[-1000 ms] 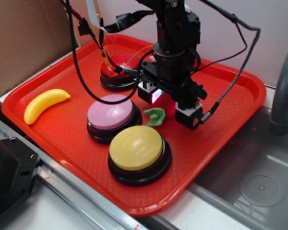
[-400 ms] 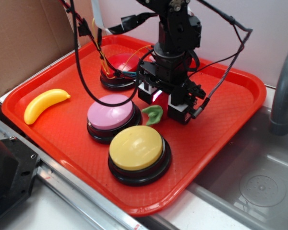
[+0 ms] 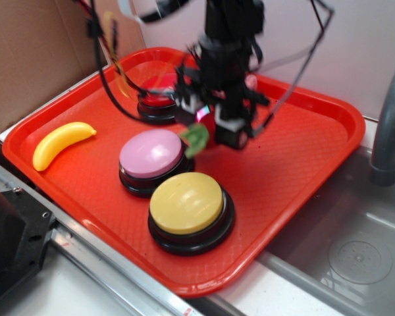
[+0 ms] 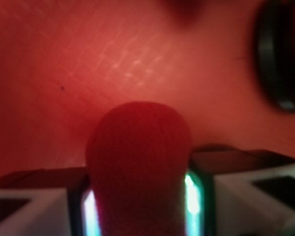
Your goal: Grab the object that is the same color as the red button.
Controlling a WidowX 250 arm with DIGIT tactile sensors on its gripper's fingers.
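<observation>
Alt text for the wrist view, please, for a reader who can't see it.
A fuzzy dark-red plush ball fills the lower centre, clamped between the claw's two glowing pads. Behind it lies the blurred red plastic tray, with the black base of a round push button at the upper right edge.

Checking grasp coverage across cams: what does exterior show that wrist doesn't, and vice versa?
Exterior only: the whole layout on the red tray, with the banana, pink button, yellow button and red button behind the arm, plus the plush ball's green leaf sticking out.

Wrist only: a close look at the end effector with both pads pressed against the ball's sides.

Both: the dark-red plush ball held in the end effector, above the tray surface. Both are motion-blurred.
</observation>
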